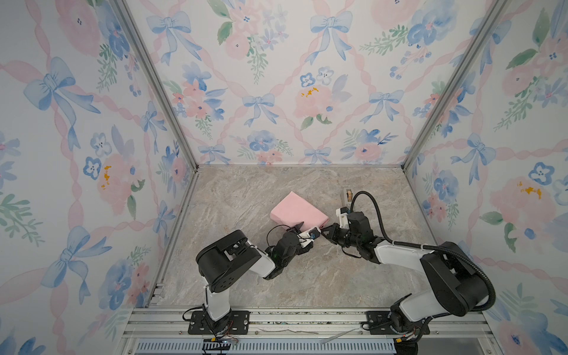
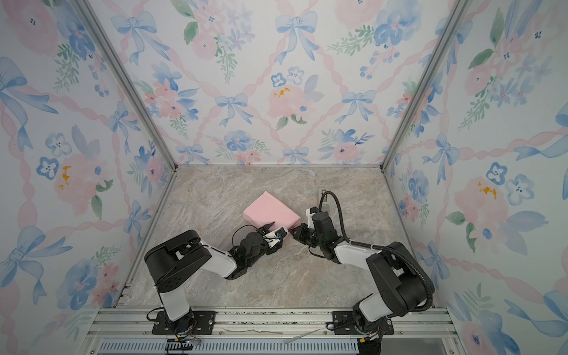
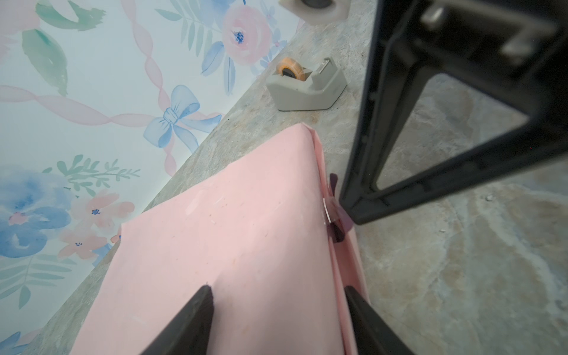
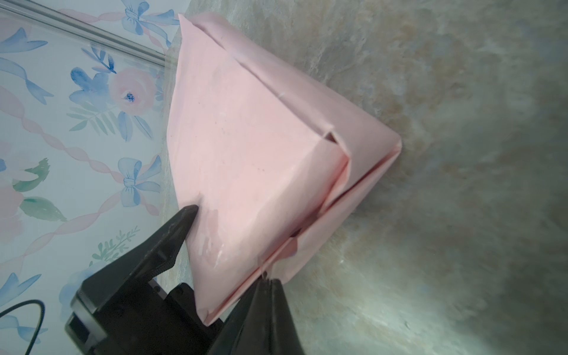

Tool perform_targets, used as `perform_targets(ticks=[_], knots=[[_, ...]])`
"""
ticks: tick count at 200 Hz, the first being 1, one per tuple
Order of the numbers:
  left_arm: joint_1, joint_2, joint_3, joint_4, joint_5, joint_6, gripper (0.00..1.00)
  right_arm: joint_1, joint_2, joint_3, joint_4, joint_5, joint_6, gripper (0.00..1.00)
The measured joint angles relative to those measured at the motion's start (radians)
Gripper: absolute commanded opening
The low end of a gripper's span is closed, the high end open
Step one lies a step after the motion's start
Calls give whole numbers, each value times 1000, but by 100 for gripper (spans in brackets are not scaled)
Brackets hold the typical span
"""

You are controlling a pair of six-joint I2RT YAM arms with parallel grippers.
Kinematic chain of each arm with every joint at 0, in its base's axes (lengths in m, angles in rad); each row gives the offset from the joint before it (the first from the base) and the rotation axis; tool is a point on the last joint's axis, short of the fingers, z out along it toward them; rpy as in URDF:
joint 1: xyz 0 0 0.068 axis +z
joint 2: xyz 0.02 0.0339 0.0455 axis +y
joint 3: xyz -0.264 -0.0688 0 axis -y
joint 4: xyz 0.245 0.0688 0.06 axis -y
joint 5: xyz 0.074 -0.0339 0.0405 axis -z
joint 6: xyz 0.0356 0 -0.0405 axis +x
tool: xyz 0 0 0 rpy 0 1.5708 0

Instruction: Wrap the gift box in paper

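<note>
The gift box is hidden inside the paper (image 1: 296, 210) (image 2: 270, 212), which is folded around it pale pink side out as a flat parcel mid-table. My left gripper (image 1: 307, 228) (image 3: 278, 290) is open at the parcel's near edge. One fingertip rests on the top face and the other lies along the folded side flap (image 3: 349, 264). My right gripper (image 1: 322, 232) (image 4: 266, 279) is shut, its tips touching that flap's edge (image 4: 310, 227). A bit of clear tape (image 3: 327, 212) sits there. My left gripper's finger (image 4: 184, 218) shows at the parcel's side in the right wrist view.
A beige tape dispenser (image 1: 347, 196) (image 3: 307, 89) stands behind the right arm, towards the back right. Floral walls close in the marble table (image 1: 246, 190) on three sides. Aluminium rails (image 1: 307, 319) run along the front edge.
</note>
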Motion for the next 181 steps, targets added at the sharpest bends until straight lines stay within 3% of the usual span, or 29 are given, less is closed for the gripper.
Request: perform_targets(ticks=[155,181], knots=[[0,0,0,0,0,0,67,0,121,74,70,-13,1,0],[0,-1,0,0,0,-8,69,0,120,74,71,-13,1,9]])
